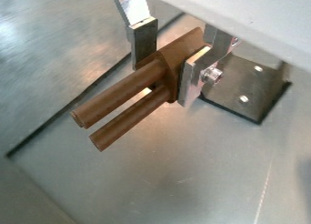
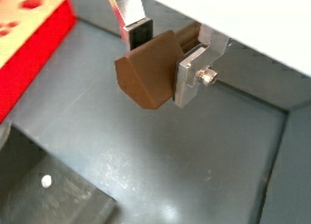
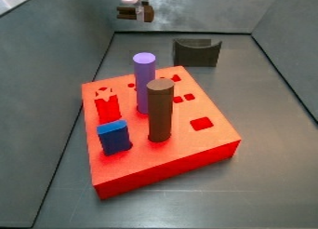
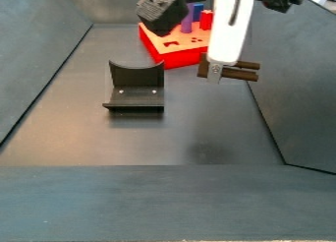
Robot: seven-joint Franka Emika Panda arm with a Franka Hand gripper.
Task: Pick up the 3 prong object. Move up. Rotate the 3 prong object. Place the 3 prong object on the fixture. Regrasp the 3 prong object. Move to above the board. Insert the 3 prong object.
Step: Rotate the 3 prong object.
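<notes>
My gripper (image 1: 168, 62) is shut on the 3 prong object (image 1: 127, 105), a dark brown piece whose long prongs point out sideways. In a wrist view its wedge-shaped back (image 2: 148, 75) fills the gap between the fingers. In a side view the gripper (image 4: 223, 61) hangs in the air to the right of the fixture (image 4: 133, 89), with the prongs (image 4: 239, 72) level. The fixture also shows in both wrist views (image 1: 249, 91) (image 2: 49, 191) and in a side view (image 3: 196, 52). The red board (image 3: 162, 130) lies apart from the gripper (image 3: 130, 11).
On the board stand a purple cylinder (image 3: 144, 79), a tall dark-brown cylinder (image 3: 159, 110), a blue block (image 3: 113, 137) and a red piece (image 3: 108, 107). Grey sloping walls (image 4: 46, 79) enclose the floor. The board's edge shows in a wrist view (image 2: 25, 41).
</notes>
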